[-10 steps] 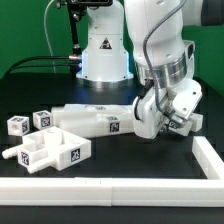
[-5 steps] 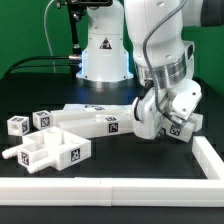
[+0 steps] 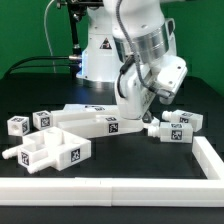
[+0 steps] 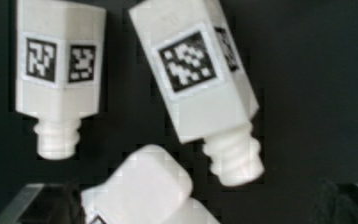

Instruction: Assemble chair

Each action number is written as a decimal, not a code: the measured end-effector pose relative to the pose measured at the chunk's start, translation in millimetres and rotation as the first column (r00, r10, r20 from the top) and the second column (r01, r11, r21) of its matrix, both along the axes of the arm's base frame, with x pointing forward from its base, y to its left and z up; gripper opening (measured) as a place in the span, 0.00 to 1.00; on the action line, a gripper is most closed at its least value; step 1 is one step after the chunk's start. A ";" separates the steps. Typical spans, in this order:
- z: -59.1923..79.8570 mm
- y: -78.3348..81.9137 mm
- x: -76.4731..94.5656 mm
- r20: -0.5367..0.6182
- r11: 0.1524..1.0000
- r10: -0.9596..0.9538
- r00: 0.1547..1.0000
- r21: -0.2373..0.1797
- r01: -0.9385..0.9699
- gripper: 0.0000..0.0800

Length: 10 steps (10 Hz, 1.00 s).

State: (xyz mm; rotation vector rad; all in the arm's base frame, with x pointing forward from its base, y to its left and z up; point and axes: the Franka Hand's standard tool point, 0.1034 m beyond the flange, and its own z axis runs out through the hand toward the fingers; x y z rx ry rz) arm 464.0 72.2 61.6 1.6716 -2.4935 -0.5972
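Observation:
Two white chair posts with black-and-white tags lie side by side on the black table at the exterior view's right, one (image 3: 170, 129) nearer and one (image 3: 184, 118) behind it. From the wrist, both posts (image 4: 60, 70) (image 4: 202, 80) show their tags and end pegs. A long white chair piece (image 3: 92, 118) lies in the middle, and its tagged end (image 4: 149, 190) shows below my gripper. My gripper (image 3: 136, 108) (image 4: 194, 212) hangs just above that end, to the left of the posts. It is open and holds nothing.
A blocky white frame panel (image 3: 48, 152) and two small tagged blocks (image 3: 17, 125) (image 3: 42, 119) lie at the exterior view's left. A long low white rail (image 3: 110, 186) runs along the front and turns up the right side (image 3: 210, 155). The arm's base (image 3: 105, 55) stands behind.
My gripper has opened, left the post at the exterior view's right, and risen and swung left toward the long piece's end. That post now lies free beside the other.

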 end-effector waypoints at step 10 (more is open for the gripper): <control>34.7 -59.1 54.6 0.340 0.634 0.696 0.633 0.124 -0.763 0.81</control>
